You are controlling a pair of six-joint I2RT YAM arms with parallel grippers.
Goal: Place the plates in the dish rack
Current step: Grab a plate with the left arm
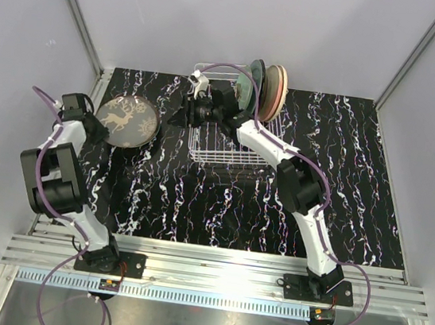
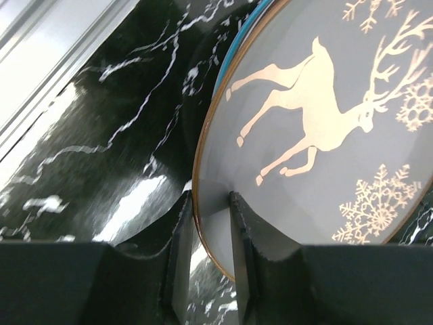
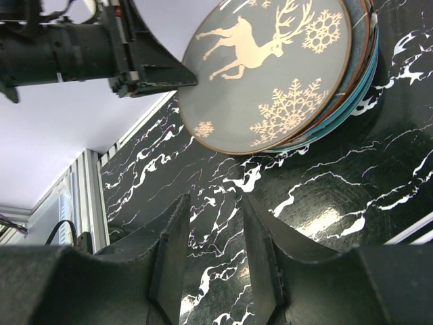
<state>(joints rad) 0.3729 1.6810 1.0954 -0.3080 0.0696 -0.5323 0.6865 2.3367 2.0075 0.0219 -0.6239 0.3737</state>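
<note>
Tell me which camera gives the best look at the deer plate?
The right wrist view: nearly the whole deer plate shows, topping a stack. The top view shows it small; the left wrist view shows only part, with the left gripper straddling its rim.

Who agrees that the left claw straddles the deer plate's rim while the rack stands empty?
Wrong about the rack: the left claw straddles the rim of the deer plate, but the rack holds plates standing at its far end, as the top view shows.
</note>
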